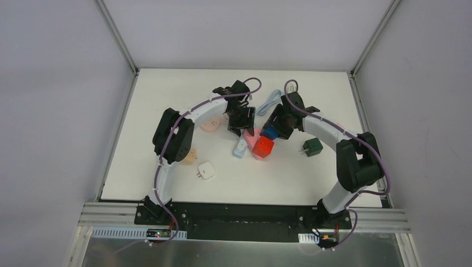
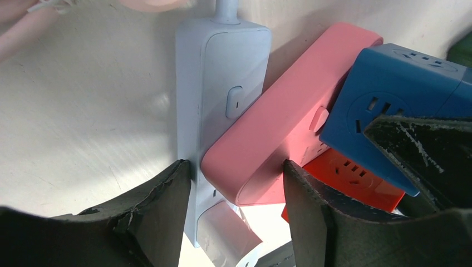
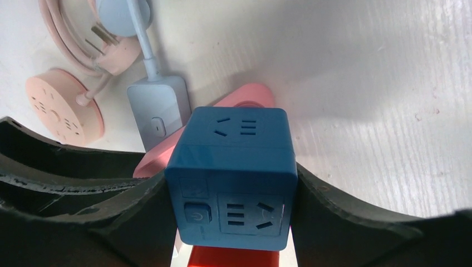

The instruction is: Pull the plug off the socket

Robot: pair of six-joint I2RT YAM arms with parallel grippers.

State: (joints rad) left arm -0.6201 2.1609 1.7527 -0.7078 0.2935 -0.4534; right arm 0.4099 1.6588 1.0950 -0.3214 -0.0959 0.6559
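The blue cube plug sits on the pink power strip in mid-table. My right gripper is shut on the cube; in the right wrist view the gripper has a finger pressed against each side of the cube. My left gripper is shut on the end of the pink strip; in the left wrist view the gripper has one finger on the pink strip and the other against the light blue strip beside it. The cube shows there at the right.
A red cube socket lies against the pink strip, in front of the blue cube. A green cube is at the right. A white plug and a round pink socket are at the left. A light blue cable lies behind.
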